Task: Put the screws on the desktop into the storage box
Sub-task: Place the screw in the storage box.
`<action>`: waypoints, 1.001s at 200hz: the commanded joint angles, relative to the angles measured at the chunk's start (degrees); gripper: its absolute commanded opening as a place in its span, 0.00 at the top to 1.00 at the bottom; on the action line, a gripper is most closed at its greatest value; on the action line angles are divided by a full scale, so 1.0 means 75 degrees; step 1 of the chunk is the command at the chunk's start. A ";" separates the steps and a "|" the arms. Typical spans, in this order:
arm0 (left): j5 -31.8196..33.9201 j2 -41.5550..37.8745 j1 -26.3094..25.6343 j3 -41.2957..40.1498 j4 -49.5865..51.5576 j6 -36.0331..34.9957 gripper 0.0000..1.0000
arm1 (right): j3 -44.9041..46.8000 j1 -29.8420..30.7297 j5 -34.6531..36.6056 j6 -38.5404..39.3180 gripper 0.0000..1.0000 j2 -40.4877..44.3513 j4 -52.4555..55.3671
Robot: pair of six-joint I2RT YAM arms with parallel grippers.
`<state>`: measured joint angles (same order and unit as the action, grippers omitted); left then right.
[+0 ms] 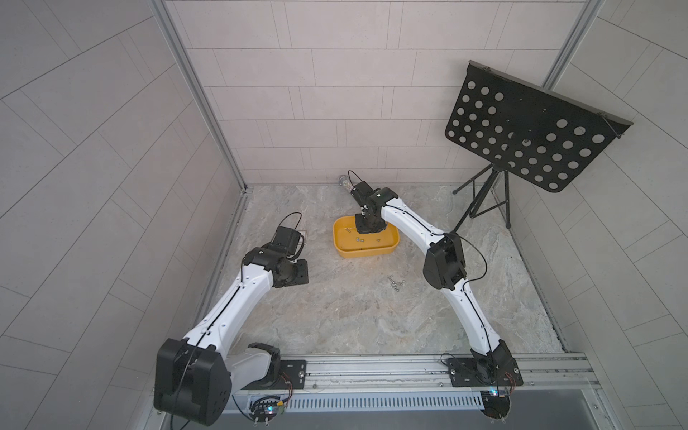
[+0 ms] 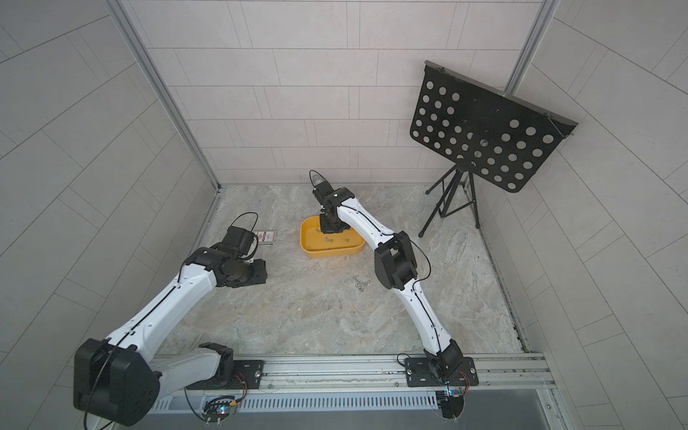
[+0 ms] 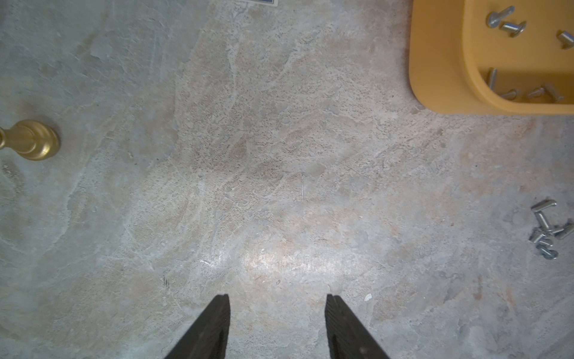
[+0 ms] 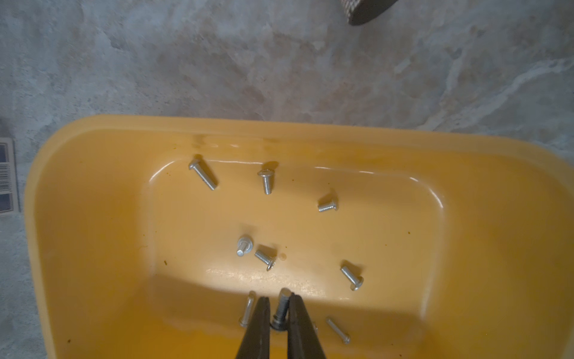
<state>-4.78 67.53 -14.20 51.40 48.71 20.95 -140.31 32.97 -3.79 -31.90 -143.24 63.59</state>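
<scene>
R jaws: nearly closed, pinching one tiny silver-grey metal screw (image 4: 282, 306) by the shank; long axis runs along the jaws, not across. Loc.: over the interior of the shallow yellow plastic storage box (image 4: 93, 217), mid-counter toward far side; box floor lies straight under the held item. Judged: letting go should suffice, no travel req'd.
L jaws: roughly half open, empty, hanging over bare grey-beige marble-pattern counter (image 3: 279, 186), left of box.
Box contents: approx. nine loose screws (image 4: 267, 181) lying flat, headings mixed.
Outstanding: small heap of screws (image 1: 394, 283) on counter, near side of box and slightly right, well apart from it; shanks crossed every way, several touching. R jaws look the closer pair; judged R arm's job.
R arm: stretched far, elbow raised, wrist tipped steeply down into box. L arm: forearm out along left side, wrist pointed down at counter.
Misc.: small brass bell-shaped item (image 3: 31, 140) on counter, seen in L wrist view only; not task stock.
</scene>
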 commanded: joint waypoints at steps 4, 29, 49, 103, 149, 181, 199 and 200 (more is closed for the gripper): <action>-0.0009 0.0020 -0.0042 -0.0069 0.0018 -0.0095 0.43 | -0.0388 -0.0167 0.0060 0.0014 0.97 -0.0273 0.0412; -0.0016 0.0034 -0.0036 -0.0068 0.0006 -0.0098 0.43 | -0.0685 -0.0287 -0.0002 0.0026 0.96 -0.0544 0.0553; -0.0043 0.0059 -0.0042 -0.0061 0.0005 -0.0098 0.43 | -0.0768 -0.0354 -0.0054 0.0035 0.95 -0.0685 0.0591; -0.0019 0.0100 -0.0047 -0.0060 0.0002 -0.0098 0.43 | -0.0783 -0.0404 -0.0150 0.0056 0.86 -0.0788 0.0626; -0.0011 0.0102 -0.0044 -0.0059 0.0008 -0.0098 0.43 | -0.0782 -0.0400 -0.0139 0.0126 0.77 -0.0529 0.0679; -0.0002 0.0103 -0.0041 -0.0057 0.0006 -0.0098 0.43 | -0.0785 -0.0390 -0.0098 0.0215 0.71 -0.0237 0.0765; -0.0020 0.0111 -0.0047 -0.0066 0.0009 -0.0098 0.43 | -0.0772 -0.0391 -0.0081 0.0245 0.70 -0.0021 0.0942; -0.0019 0.0106 -0.0045 -0.0061 0.0009 -0.0098 0.43 | -0.0770 -0.0384 -0.0080 0.0245 0.70 -0.0006 0.0954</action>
<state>-4.95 67.96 -14.28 51.40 48.38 20.93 -145.45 30.06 -5.28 -30.87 -148.18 67.55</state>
